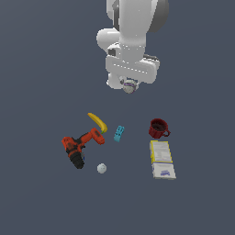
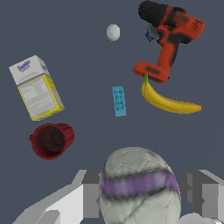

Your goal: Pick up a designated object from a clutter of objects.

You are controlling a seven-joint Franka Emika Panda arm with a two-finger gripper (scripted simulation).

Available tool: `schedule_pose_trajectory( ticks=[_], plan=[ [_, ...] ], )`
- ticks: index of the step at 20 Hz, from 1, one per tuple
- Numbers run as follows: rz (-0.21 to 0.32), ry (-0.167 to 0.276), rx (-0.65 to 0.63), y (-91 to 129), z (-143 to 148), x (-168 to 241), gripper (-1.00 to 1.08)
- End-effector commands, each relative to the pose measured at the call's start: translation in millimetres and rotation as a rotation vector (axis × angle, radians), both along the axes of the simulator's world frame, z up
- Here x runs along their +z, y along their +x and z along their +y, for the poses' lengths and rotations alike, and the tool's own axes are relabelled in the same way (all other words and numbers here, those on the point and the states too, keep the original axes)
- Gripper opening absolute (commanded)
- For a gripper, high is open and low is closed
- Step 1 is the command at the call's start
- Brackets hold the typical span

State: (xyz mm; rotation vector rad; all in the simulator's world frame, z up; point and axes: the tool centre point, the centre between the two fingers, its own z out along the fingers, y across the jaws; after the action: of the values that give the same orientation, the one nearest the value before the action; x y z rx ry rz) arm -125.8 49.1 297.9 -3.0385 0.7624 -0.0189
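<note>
Dark slate-grey floor [image 1: 41,202] fills both views, plain and unmarked. You see the white arm [image 1: 131,32] come down from the top of the exterior view, its gripper [image 1: 130,86] raised well above the clutter with the jaws closed around the small marked ball [image 1: 130,86]. The wrist view shows what the exterior view barely does: that ball [image 2: 140,188] is whitish-grey with a purple band, pinched between two grey fingers [image 2: 89,192].

Below, the orange-black drill [image 1: 80,146] lies on the exterior view's left, its base touching the yellow banana [image 1: 98,122]. On the exterior view's right lies the yellow-white box [image 1: 162,159]; you can make out printed panels on it, but the writing is too blurred to read in either view. Just beyond it sits the red mug [image 1: 158,128]. The teal small block [image 1: 119,133] lies between banana and mug, its markings unreadable. The white lump [image 1: 102,168] rests near the drill's dark end. Only the wrist view clearly shows a small blue-and-white thing [image 2: 151,35] tucked behind the drill.
</note>
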Motion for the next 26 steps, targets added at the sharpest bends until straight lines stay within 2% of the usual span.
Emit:
schedule_pose_trajectory(
  ticks=[1, 13, 26],
  plan=[
    [0.003, -0.001, 0.000, -4, -6, 21, -1.00],
    [0.012, -0.005, 0.002, -14, -25, 90, -1.00],
    [0.015, -0.006, 0.002, -13, -28, 102, -1.00]
  ],
)
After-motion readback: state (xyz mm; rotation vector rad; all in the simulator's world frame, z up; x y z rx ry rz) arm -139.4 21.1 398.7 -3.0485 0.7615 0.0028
